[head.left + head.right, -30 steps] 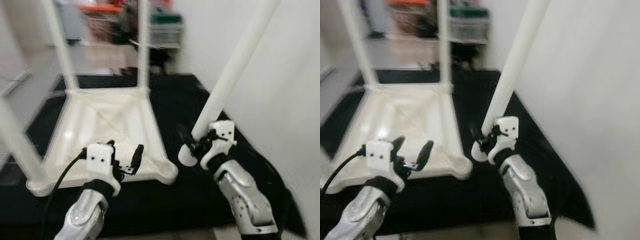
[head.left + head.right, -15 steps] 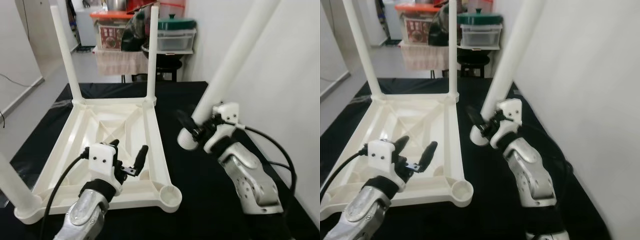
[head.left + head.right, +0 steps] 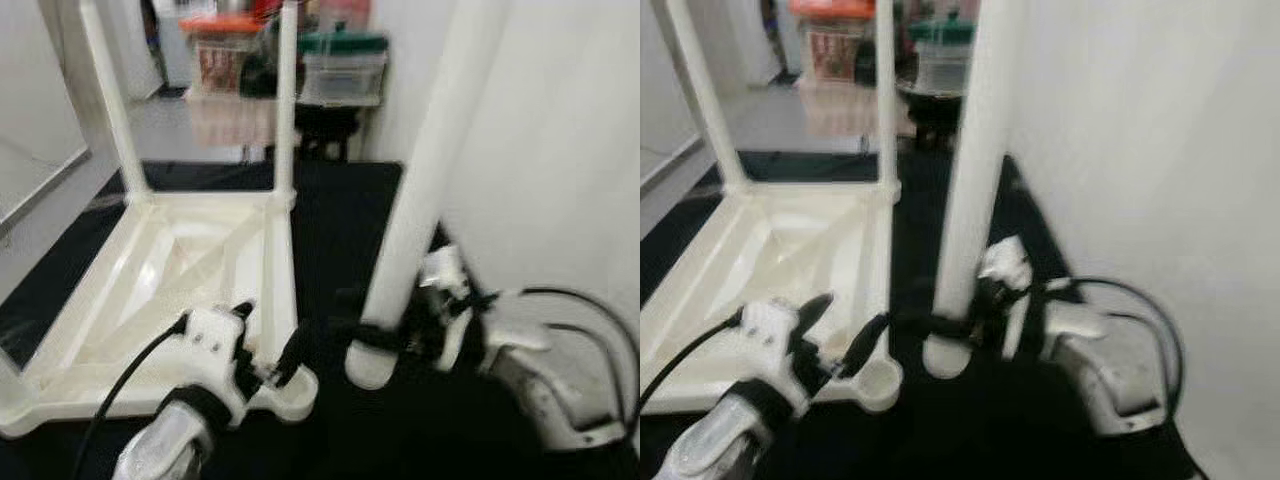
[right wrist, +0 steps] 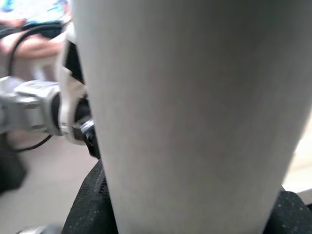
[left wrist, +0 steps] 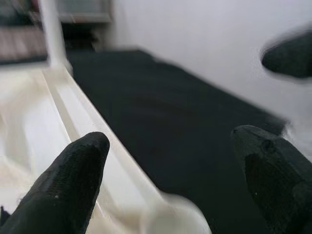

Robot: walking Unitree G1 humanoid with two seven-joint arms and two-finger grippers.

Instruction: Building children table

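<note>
The white children's table [image 3: 150,290] lies upside down on a black mat, with two legs [image 3: 287,100] standing up at its far corners. My right gripper [image 3: 368,336] is shut on a loose white leg [image 3: 420,190], held nearly upright. The leg's lower end [image 3: 945,355] hangs just right of the table's near right corner socket [image 3: 296,386]. My left gripper [image 3: 262,352] is open just above that corner, fingers [image 5: 73,180] spread over the table's rim [image 5: 112,165] with nothing between them. The views are blurred.
A white wall [image 3: 560,150] rises close on the right. The black mat [image 3: 340,210] covers a raised surface under the table. Behind it stand shelves with storage boxes and a pot [image 3: 340,60]. A black cable [image 3: 590,310] loops by my right arm.
The whole picture has shifted and blurred, so the camera moved. My right gripper has brought the leg lower and more upright, close beside the near right corner. The left gripper stays open.
</note>
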